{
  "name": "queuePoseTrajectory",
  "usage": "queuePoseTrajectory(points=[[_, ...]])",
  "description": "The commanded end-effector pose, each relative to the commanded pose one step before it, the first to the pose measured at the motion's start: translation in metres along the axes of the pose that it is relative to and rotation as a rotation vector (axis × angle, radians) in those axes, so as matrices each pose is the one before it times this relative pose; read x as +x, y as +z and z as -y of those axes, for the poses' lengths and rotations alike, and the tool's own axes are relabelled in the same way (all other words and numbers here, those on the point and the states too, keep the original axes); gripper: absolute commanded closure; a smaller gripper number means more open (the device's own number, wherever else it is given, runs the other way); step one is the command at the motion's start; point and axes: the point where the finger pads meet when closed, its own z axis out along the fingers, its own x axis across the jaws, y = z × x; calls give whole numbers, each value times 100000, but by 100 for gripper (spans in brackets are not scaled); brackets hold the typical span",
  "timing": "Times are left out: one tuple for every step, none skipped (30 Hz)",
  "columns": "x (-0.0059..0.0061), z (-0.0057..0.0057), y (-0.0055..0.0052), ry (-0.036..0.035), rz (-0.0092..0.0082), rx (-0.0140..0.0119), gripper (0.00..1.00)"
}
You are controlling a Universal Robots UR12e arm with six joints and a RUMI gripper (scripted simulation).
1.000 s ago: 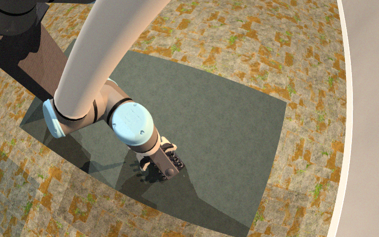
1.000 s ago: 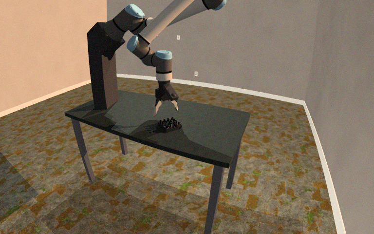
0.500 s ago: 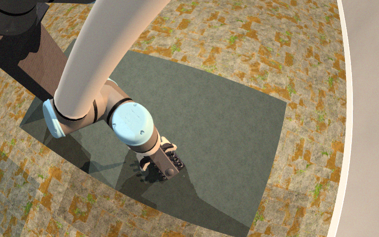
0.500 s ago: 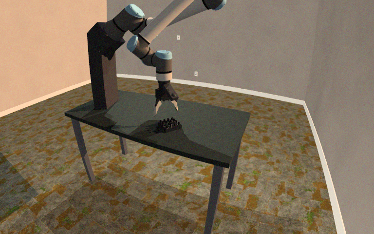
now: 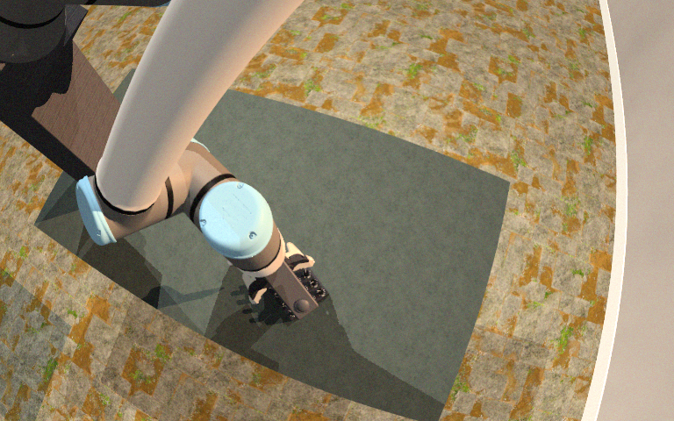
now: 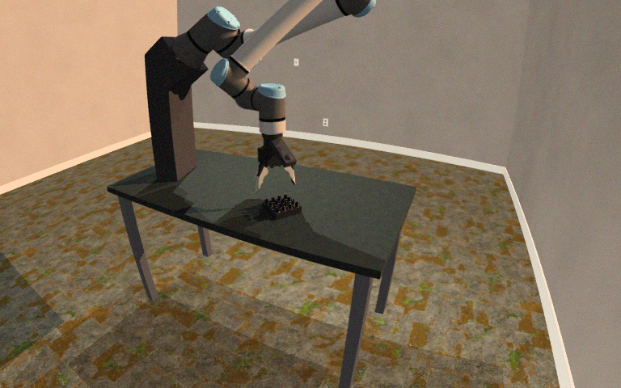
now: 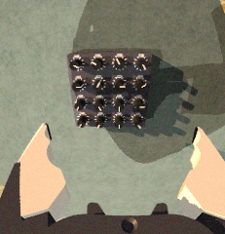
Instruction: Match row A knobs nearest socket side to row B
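Observation:
The knob box (image 7: 110,89) is a small dark block with several rows of black knobs, each with a pale pointer mark. It lies on the dark table near the front edge in the exterior view (image 6: 280,207). In the top view the wrist mostly covers the box (image 5: 310,289). My gripper (image 6: 275,180) hangs above the box, apart from it, with its pale fingers spread wide and nothing between them. In the wrist view the gripper (image 7: 122,141) has its fingertips on either side below the box. I cannot tell which side holds the socket.
The arm's dark pedestal (image 6: 169,110) stands at the table's back left corner. The arm's shadow falls across the table around the box. The table's front edge (image 6: 256,240) runs close to the box.

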Motion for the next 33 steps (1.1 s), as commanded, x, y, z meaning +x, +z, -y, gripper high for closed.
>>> queuePoseTrajectory(points=[[-8,-102,-27,-22,3,51,0],[1,-65,0,0,-1,-1,0],[2,-81,0,0,-1,-1,0],[2,-97,0,1,-1,-1,0],[0,0,0,0,0,0,0],[0,0,0,0,0,0,0],[2,-112,0,1,-1,-1,0],[3,-127,0,0,0,-1,0],[3,-142,0,0,0,0,0],[3,-156,0,0,0,0,0],[3,-169,0,0,0,0,0],[4,-181,0,0,0,0,0],[4,-192,0,0,0,0,0],[4,-201,0,0,0,0,0],[4,-209,0,0,0,0,0],[4,-215,0,0,0,0,0],[4,-219,0,0,0,0,0],[4,-222,0,0,0,0,0],[4,-222,0,0,0,0,0],[4,-221,0,0,0,0,0],[4,-218,0,0,0,0,0],[0,0,0,0,0,0,0],[0,0,0,0,0,0,0],[4,-214,0,0,0,0,0],[4,-208,0,0,0,0,0],[4,-200,0,0,0,0,0],[4,-191,0,0,0,0,0],[4,-181,0,0,0,0,0],[3,-170,0,0,0,0,0],[3,-157,0,0,0,0,0],[3,-144,0,0,0,0,0],[2,-131,0,0,0,0,0],[2,-116,0,0,0,0,0]])
